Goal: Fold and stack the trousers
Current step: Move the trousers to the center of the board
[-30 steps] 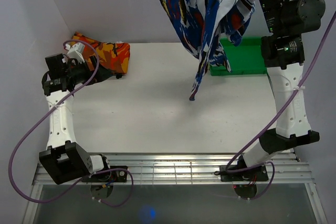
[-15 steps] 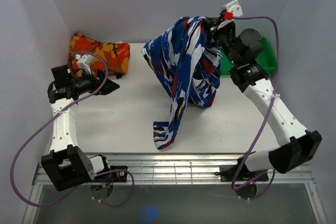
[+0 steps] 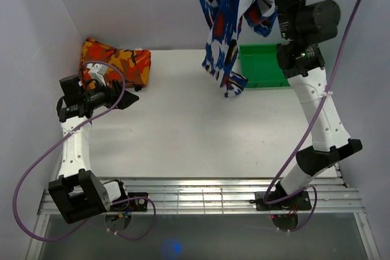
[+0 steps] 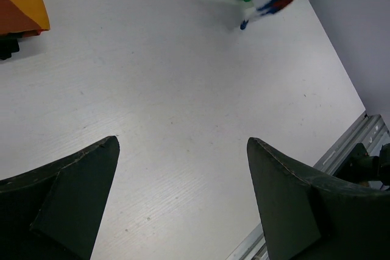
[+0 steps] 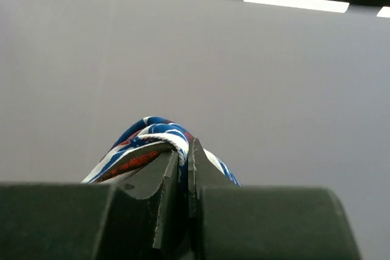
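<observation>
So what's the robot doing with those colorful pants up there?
The right gripper is shut on the trousers and holds them high in the air. They dangle in a loose bunch over the far side of the table, by the green bin. The left gripper is open and holds nothing, low over the table near the folded orange cloth. The colorful trousers are not folded yet.
</observation>
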### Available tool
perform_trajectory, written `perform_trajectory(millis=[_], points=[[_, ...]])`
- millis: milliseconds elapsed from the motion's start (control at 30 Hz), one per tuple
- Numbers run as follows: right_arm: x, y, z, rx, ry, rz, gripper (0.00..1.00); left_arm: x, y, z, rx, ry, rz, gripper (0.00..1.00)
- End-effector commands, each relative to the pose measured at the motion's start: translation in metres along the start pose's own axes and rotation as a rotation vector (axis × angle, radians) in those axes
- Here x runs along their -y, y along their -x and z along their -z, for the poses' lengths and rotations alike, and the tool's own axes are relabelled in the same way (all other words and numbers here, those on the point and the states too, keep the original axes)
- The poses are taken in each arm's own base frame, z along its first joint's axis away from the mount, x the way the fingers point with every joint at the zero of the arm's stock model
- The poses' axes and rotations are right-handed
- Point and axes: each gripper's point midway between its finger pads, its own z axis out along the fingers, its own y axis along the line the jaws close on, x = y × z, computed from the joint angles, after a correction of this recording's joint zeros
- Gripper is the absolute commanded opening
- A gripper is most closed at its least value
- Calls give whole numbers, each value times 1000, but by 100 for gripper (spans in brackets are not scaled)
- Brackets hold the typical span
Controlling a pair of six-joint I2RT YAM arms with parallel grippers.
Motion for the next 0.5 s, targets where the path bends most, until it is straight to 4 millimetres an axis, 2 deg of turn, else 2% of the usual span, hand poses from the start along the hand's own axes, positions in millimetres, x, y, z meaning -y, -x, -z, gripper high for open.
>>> perform_trajectory(millis=[0,33,100,200,300,333,433,467], points=[[35,206,24,553,-82,0,8,1,22,2,52,12,-12,96],[31,205,20,565,-78,5,8,1,24,1,57,16,4,96],[23,228,28,647,-61,19,8,-1,25,0,60,20,21,96],[9,244,41,699,-29,0,8,1,28,-1,75,11,27,96],[-7,241,44,689,0,-16,8,1,30,0,87,13,17,96],[-11,236,43,675,2,-18,8,1,29,0,84,15,19,96],[-30,199,29,582,27,-32,8,0,23,-1,66,9,13,96],[-42,179,25,537,50,-38,8,-1,21,-1,59,5,8,96]])
